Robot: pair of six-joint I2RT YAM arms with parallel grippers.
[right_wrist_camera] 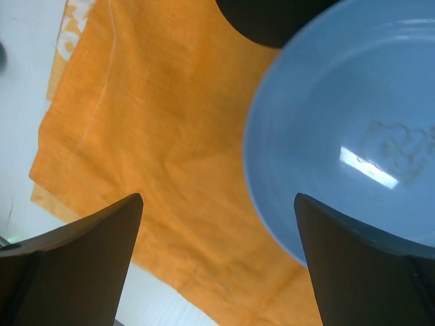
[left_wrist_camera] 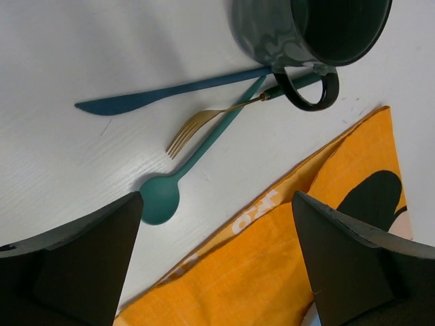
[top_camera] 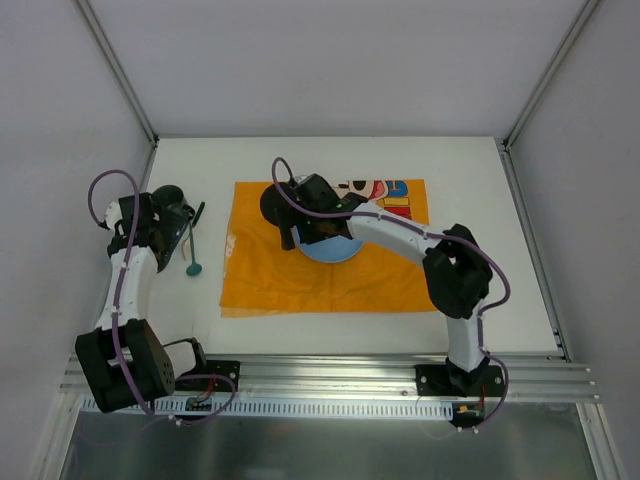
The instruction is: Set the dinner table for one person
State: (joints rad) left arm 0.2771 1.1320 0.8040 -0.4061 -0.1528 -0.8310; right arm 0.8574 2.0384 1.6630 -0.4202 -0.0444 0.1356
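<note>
**Overhead, both claws released, nothing gripped**

Dinner table spread white beneath the orange placemat and past it on every side; aluminium rail ran along the mat's near side.

Left gripper hovered beyond the mat's left edge, jaws spread wide, grasping nothing. Just off that edge, on bare tabletop: dark mug, blue knife, gold fork, teal spoon. Fork crossed the spoon's handle. All three handles converged by the mug.

Right gripper hung above the mat's middle, jaws likewise wide, empty. Pale blue plate rested on the mat. A dark round print showed just beside the plate, toward the mat's far-left corner.
</note>
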